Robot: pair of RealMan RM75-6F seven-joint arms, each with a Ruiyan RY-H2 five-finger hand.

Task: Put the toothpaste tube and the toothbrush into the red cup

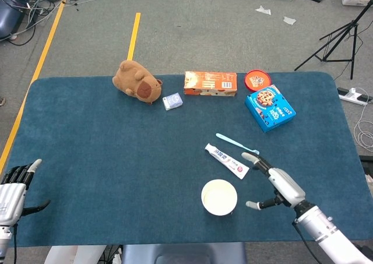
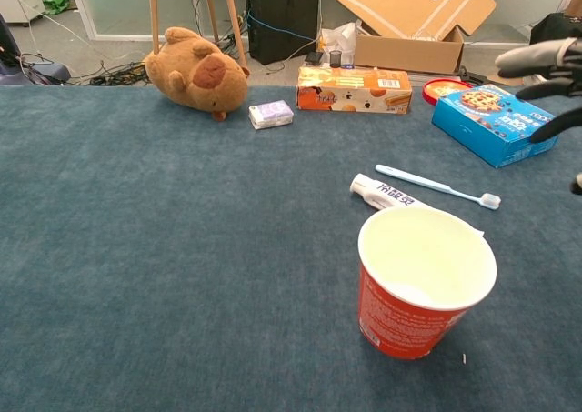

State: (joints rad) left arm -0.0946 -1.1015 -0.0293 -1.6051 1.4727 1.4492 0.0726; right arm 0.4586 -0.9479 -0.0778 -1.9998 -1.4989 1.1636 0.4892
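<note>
The red cup [image 1: 219,197] [image 2: 420,288] stands upright near the table's front edge, white inside and with nothing in it. Just behind it lies the white toothpaste tube [image 1: 227,160] [image 2: 388,194], and beyond that the light-blue toothbrush [image 1: 237,144] [image 2: 436,185]. My right hand [image 1: 280,183] [image 2: 547,67] hovers open to the right of the cup and tube, fingers spread, touching nothing. At the table's front left corner my left hand [image 1: 13,188] rests open, holding nothing.
Along the far side sit a brown plush toy [image 1: 136,81], a small pale box [image 1: 172,101], an orange carton [image 1: 210,83], a red round tin [image 1: 257,78] and a blue cookie box [image 1: 269,107]. The blue cloth-covered table [image 1: 105,159] ends close in front of the cup.
</note>
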